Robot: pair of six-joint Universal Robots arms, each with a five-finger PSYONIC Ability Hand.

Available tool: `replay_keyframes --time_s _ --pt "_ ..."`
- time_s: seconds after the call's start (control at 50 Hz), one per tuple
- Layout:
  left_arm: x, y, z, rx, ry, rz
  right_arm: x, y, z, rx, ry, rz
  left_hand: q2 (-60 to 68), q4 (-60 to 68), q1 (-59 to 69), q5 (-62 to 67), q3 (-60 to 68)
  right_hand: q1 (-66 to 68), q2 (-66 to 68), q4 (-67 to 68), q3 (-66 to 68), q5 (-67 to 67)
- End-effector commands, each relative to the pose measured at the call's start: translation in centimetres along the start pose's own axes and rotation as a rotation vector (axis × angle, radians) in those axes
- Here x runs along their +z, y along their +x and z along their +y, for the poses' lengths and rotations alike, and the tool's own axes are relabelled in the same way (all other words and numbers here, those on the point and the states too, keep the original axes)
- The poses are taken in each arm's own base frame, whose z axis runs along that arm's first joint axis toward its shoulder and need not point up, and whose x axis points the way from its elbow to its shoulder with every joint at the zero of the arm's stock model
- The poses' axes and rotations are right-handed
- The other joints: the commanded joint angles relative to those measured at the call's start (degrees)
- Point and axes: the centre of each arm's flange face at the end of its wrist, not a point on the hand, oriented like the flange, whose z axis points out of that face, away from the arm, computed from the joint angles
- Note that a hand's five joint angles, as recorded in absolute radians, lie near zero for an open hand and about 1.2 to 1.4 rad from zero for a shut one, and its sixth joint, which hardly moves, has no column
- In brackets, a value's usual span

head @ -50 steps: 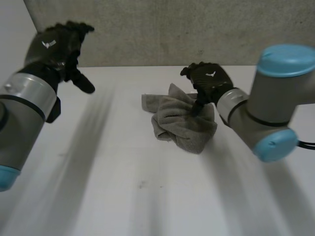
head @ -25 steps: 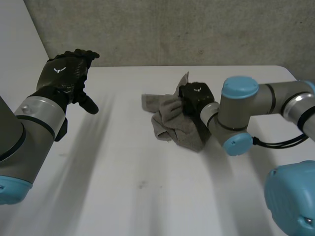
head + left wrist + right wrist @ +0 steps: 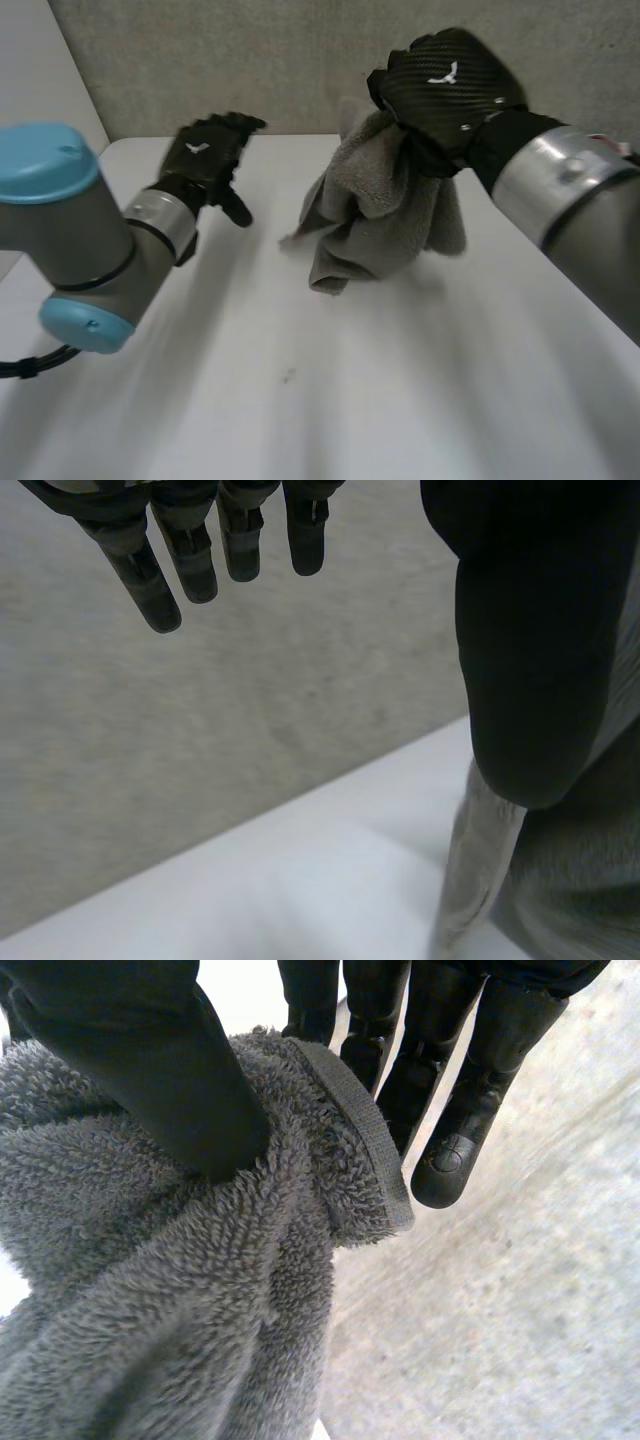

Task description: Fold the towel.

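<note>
I've lifted the fluffy, bunched towel (image 3: 375,215) from the bench (image 3: 350,400), right robot hand (image 3: 445,85) pinching it; left robot hand (image 3: 205,160) relaxed.

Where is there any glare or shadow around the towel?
Head view: the towel, held up by the right hand, throws a faint, soft shadow on the table below its hanging end; the table shows no glare. Right wrist view: the towel's deep folds are shaded.
</note>
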Motion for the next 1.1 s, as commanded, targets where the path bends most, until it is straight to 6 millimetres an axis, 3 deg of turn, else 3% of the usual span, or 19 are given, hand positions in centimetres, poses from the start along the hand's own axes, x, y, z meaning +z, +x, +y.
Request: replay_keyframes --time_s 0.02,0.06,0.18,0.3,0.36,0.54,0.68,0.82,0.9,0.94,0.96,0.98,1.0,1.04,1.1 --pt "0.9 3.5 3.8 -0.011 -0.085 0.139 -3.8 0.1 -2.7 -0.017 0.062 0.03 1.3 1.2 0.8 -0.1 1.3 26.9 13.0 11.7 12.4 16.0" --pt "0.2 5.8 5.9 -0.011 -0.163 0.204 -4.0 0.1 -2.8 -0.016 0.061 0.035 2.7 2.5 2.1 1.2 2.6 26.9 13.0 11.7 12.4 16.0" --pt "-0.7 7.0 8.7 -0.027 -0.294 0.233 -4.3 -0.1 -1.6 -0.007 0.022 0.031 16.8 16.6 16.3 15.3 16.7 26.9 13.0 11.7 12.4 16.0" --pt "-1.1 7.4 8.9 -0.028 -0.309 0.244 -4.2 -0.7 -0.6 -0.004 -0.005 0.013 13.8 13.6 13.3 12.3 13.7 26.9 13.0 11.7 12.4 16.0" --pt "-1.2 7.6 8.4 -0.035 -0.301 0.242 -4.2 -0.8 -0.5 -0.004 -0.009 0.008 6.4 6.2 5.9 4.9 6.3 26.9 13.0 11.7 12.4 16.0" --pt "-0.7 5.4 7.5 -0.081 -0.292 0.194 -4.7 -1.5 0.6 0.016 -0.046 -0.012 3.4 3.2 2.8 1.9 3.3 26.9 13.0 11.7 12.4 16.0" --pt "-0.7 6.6 7.5 -0.096 -0.29 0.25 -5.1 -2.0 0.4 0.016 -0.042 -0.023 3.7 3.5 3.2 2.2 3.6 26.9 13.0 11.7 12.4 16.0" --pt "-0.3 9.8 8.2 -0.196 -0.299 0.316 -5.1 -2.0 0.3 0.015 -0.039 -0.024 7.2 7.1 6.7 5.7 7.1 26.9 13.0 11.7 12.4 16.0" --pt "0.1 10.4 8.9 -0.247 -0.32 0.328 -5.2 -2.0 0.2 0.014 -0.037 -0.023 10.6 10.4 10.1 9.1 10.5 26.9 13.0 11.7 12.4 16.0" --pt "0.2 10.7 9.3 -0.265 -0.336 0.336 -5.3 -1.9 0.2 0.015 -0.035 -0.02 13.5 13.3 12.9 12.0 13.4 26.9 13.0 11.7 12.4 16.0" --pt "0.2 11.1 9.7 -0.272 -0.351 0.348 -5.3 -1.9 0.2 0.015 -0.035 -0.02 20.3 20.1 19.7 18.8 20.2 26.9 13.0 11.7 12.4 16.0" --pt "0.2 11.4 9.9 -0.271 -0.358 0.349 -5.2 -1.9 0.2 0.012 -0.037 -0.017 35.3 35.2 34.8 33.9 35.3 26.9 13.0 11.7 12.4 16.0" --pt "0.2 11.4 9.9 -0.271 -0.358 0.349 -5.2 -1.8 0.3 0.01 -0.039 -0.015 35.5 35.3 35.0 34.0 35.4 26.9 13.0 11.7 12.4 16.0" --pt "0.6 10.9 9.8 -0.265 -0.344 0.306 -5.2 -1.7 0.4 0.009 -0.044 -0.011 69.8 69.6 69.3 68.3 69.7 26.9 13.0 11.7 12.4 16.0" --pt "0.9 10.4 9.7 -0.255 -0.332 0.254 -5.2 -1.6 0.6 0.005 -0.046 -0.007 70.0 69.8 69.4 68.5 69.9 26.9 13.0 11.7 12.4 16.0"
